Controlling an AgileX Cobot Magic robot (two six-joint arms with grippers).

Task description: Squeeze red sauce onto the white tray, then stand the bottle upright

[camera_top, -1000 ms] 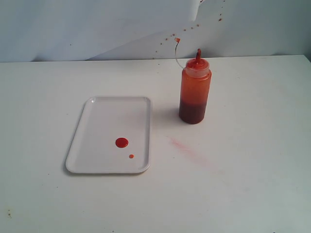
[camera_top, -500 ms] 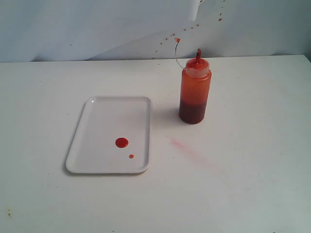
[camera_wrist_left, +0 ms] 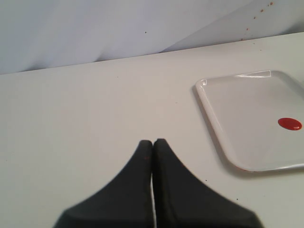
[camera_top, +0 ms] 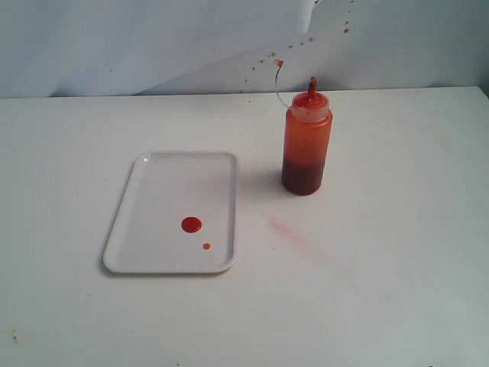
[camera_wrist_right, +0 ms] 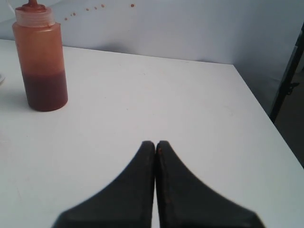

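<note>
Finding the bottle (camera_top: 307, 149) upright at the white tray's (camera_top: 176, 180) two o'clock, we are judging the right hand (camera_wrist_right: 155, 142), pinched together and empty, the nearer one.

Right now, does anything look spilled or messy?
Yes. A faint pinkish smear streaks the white table beside the flat white plastic tray, nearer the camera than the upright translucent orange-red squeeze bottle; it looks like sauce off the tray. Small reddish specks also dot the pale backdrop behind the bottle.
</note>
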